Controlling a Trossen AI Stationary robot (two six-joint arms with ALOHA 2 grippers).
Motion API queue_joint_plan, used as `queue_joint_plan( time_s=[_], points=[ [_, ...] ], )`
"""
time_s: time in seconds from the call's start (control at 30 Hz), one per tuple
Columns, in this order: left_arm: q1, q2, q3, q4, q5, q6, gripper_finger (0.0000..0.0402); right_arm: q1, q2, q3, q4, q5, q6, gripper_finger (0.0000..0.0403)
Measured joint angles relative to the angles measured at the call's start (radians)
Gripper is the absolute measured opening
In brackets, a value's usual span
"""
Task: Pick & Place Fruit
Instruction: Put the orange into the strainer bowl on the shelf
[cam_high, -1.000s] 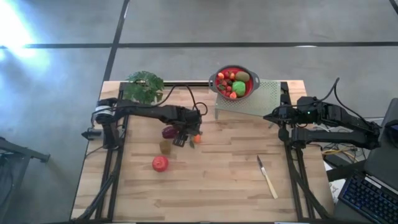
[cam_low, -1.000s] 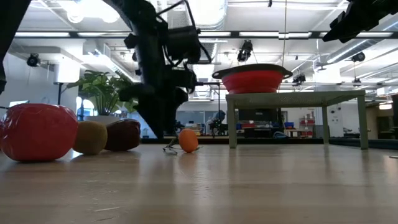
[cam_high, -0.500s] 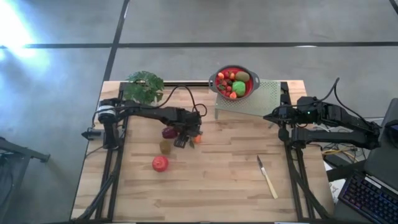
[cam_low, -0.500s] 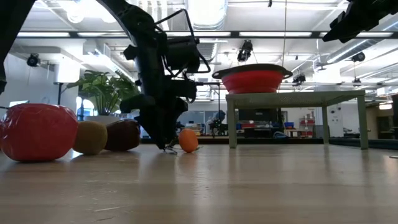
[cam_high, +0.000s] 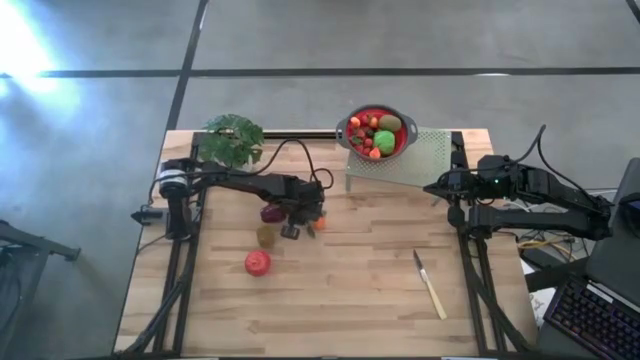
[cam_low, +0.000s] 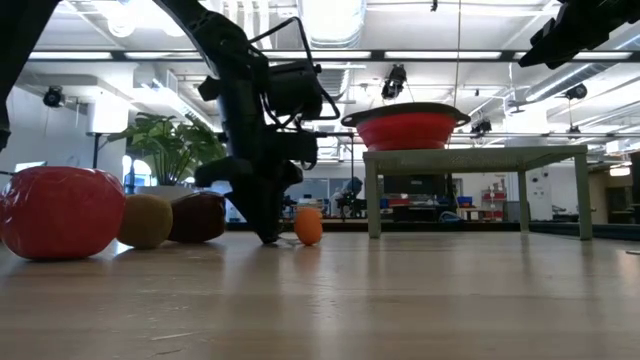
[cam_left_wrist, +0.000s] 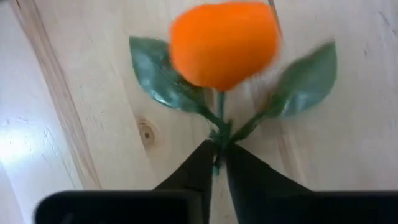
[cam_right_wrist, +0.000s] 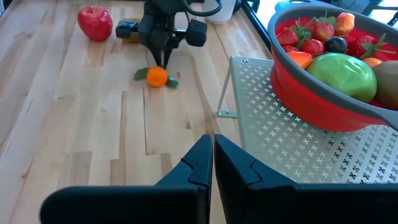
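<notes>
In the high view, the left gripper (cam_high: 292, 230) is covering part of the orange fruit (cam_high: 317, 223); its stem is too small to tell.

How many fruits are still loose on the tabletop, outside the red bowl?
4. An orange fruit at the left tool, pinched by its green stem; a dark red one beside the arm; a brown one below it; a red one nearest the front edge. None appear hidden.

Four loose fruits lie on the table at centre-left of the high view: one red apple (cam_high: 257, 263), one brown fruit (cam_high: 265, 236), one dark-red fruit (cam_high: 271, 213) and one small orange fruit (cam_high: 316, 224). At upper centre stands one red bowl (cam_high: 347, 130) of many fruits, too small to count, on one perforated stand (cam_high: 425, 160). There are also one knife (cam_high: 431, 285), one potted plant (cam_high: 231, 139) and two arms.
</notes>
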Motion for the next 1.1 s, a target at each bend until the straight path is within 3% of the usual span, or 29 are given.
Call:
queue_joint_plan(
  time_s=[0.17, 0.73, 1.1],
  points=[
    [0.0, 0.003, 0.001, 0.007, -0.002, 0.001, 0.0009, 0.0, 0.0, 0.0, 0.0, 0.0, 0.0, 0.0013],
    [-0.002, 0.002, 0.002, 0.005, -0.01, -0.014, 0.0005, 0.0, 0.0, 0.0, 0.0, 0.0, 0.0, 0.0013],
    [-0.006, -0.03, 0.094, -0.041, -0.017, -0.037, 0.0004, 0.0, 0.0, 0.0, 0.0, 0.0, 0.0, 0.0013]
  ],
)
